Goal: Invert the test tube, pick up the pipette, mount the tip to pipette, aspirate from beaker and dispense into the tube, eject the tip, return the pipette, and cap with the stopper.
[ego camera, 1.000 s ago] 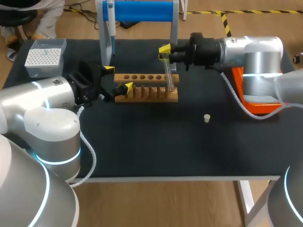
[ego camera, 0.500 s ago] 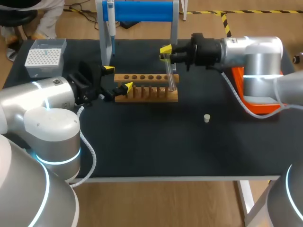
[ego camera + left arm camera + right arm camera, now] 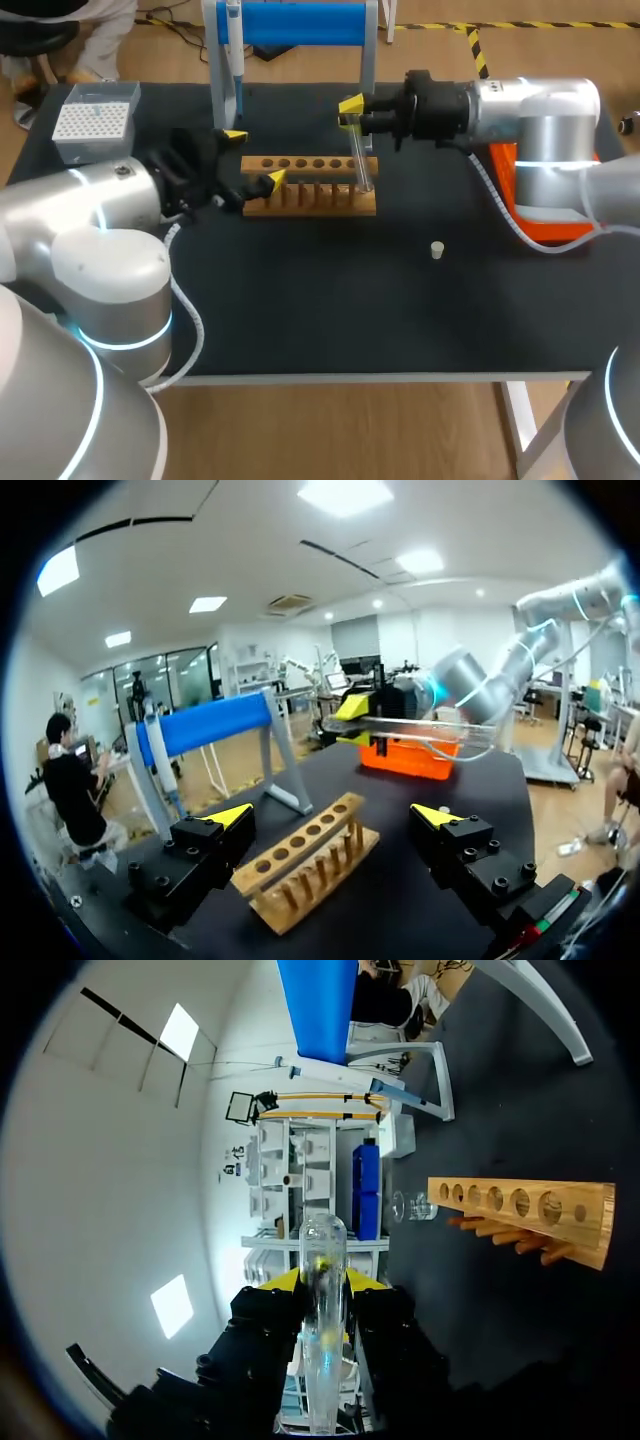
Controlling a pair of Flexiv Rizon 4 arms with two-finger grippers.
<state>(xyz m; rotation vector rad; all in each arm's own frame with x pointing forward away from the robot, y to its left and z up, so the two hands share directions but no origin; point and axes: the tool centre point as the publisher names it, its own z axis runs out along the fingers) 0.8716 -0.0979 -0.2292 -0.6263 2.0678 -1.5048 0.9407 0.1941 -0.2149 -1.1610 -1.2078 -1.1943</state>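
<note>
My right gripper is shut on a clear glass test tube that is held nearly level, one end over the right end of the wooden rack. In the right wrist view the test tube is between the fingers with its rounded end showing. My left gripper stands open, its yellow tips on either side of the rack's left end. The pipette hangs on the blue stand. A small white stopper lies on the table.
A white tip box sits at the back left. An orange box lies under my right arm. A small glass beaker stands beyond the rack's far end in the right wrist view. The black table's front half holds only the stopper.
My left gripper has shifted slightly back and to the right along the rack's left end. The right gripper with the tube has held still.
</note>
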